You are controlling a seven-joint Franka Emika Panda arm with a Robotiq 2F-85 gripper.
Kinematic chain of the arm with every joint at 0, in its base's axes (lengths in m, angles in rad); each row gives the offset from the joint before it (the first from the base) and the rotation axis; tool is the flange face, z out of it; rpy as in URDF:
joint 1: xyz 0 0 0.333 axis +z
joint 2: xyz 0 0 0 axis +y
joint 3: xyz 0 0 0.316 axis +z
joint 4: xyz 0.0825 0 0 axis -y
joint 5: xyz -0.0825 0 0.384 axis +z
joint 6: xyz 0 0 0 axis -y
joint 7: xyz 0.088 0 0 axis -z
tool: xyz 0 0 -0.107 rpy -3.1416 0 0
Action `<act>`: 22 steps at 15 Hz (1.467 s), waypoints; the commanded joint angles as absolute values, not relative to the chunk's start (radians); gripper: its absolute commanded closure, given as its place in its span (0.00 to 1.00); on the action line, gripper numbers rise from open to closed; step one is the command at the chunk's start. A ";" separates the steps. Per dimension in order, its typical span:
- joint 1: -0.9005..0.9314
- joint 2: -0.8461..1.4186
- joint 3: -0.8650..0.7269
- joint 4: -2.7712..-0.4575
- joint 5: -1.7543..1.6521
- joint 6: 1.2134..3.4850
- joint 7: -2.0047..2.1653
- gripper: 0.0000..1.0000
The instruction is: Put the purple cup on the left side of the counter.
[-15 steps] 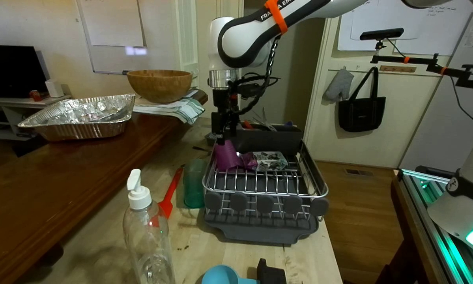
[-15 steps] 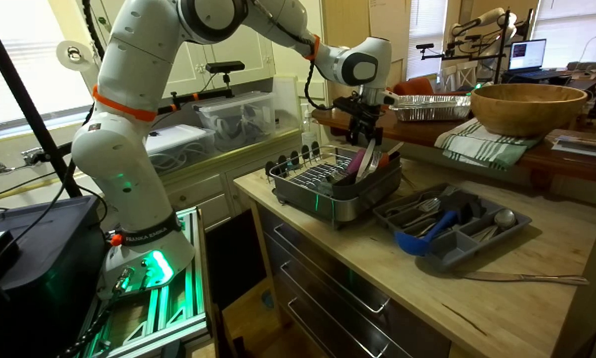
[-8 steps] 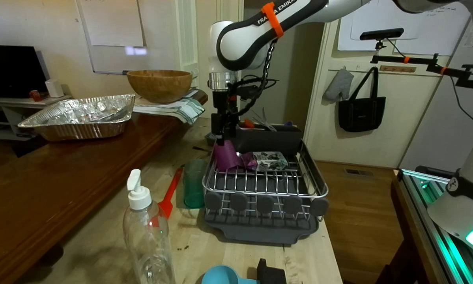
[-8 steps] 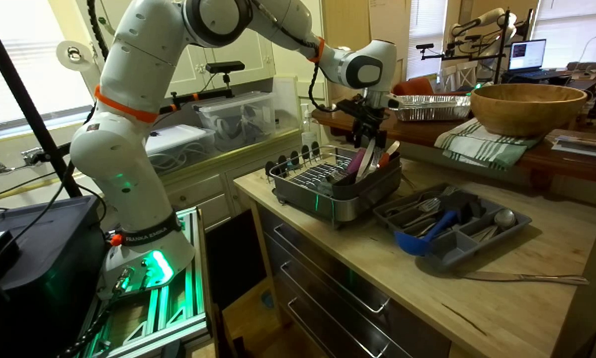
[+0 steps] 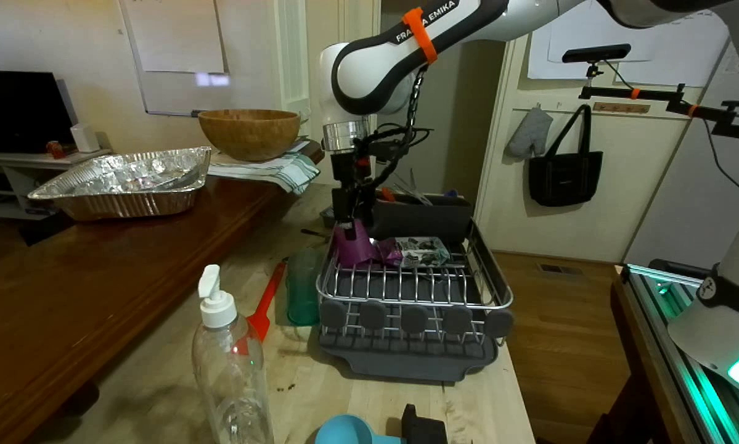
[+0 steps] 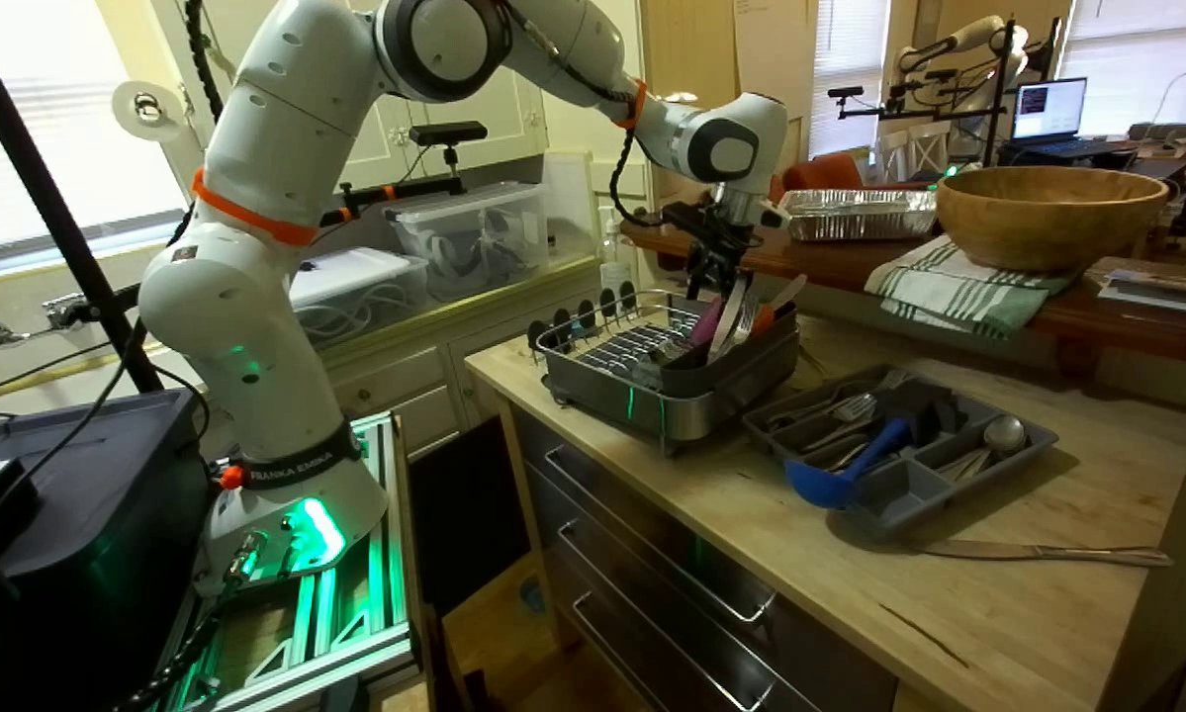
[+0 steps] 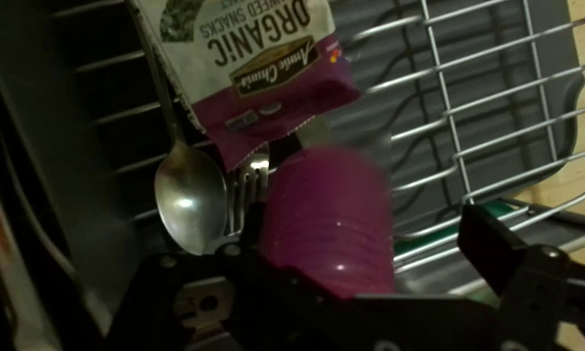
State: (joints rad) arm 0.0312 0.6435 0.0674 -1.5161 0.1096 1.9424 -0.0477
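The purple cup (image 5: 355,248) leans in the dish rack (image 5: 406,364), in the corner by the cutlery holder; it also shows partly behind cutlery in an exterior view (image 6: 705,324). The wrist view shows the cup (image 7: 329,214) between the fingers of my gripper (image 7: 365,224). The gripper is open, with the left finger close beside the cup and a gap to the right finger. In the exterior views the gripper (image 5: 349,227) (image 6: 716,282) is low over the cup, one fingertip in front of its upper part. The beige counter (image 6: 751,499) carries the rack.
A snack packet (image 7: 268,73), spoon (image 7: 191,195) and fork lie beside the cup. Upright cutlery (image 6: 736,316) stands in the holder. Beside the rack are a green tumbler (image 5: 303,290), red brush (image 5: 264,308) and clear bottle (image 5: 228,376). A cutlery tray (image 6: 909,485) stands behind the rack.
The arm and gripper have moved down and slightly toward the bottle end, so a fingertip now overlaps the cup. The cup and the other objects have not moved.
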 commanded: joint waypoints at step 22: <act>0.077 0.516 0.065 -1.651 0.027 1.967 -0.046 1.00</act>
State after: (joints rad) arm 0.0574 0.5984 0.0600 -1.5706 0.0476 1.9294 -0.0471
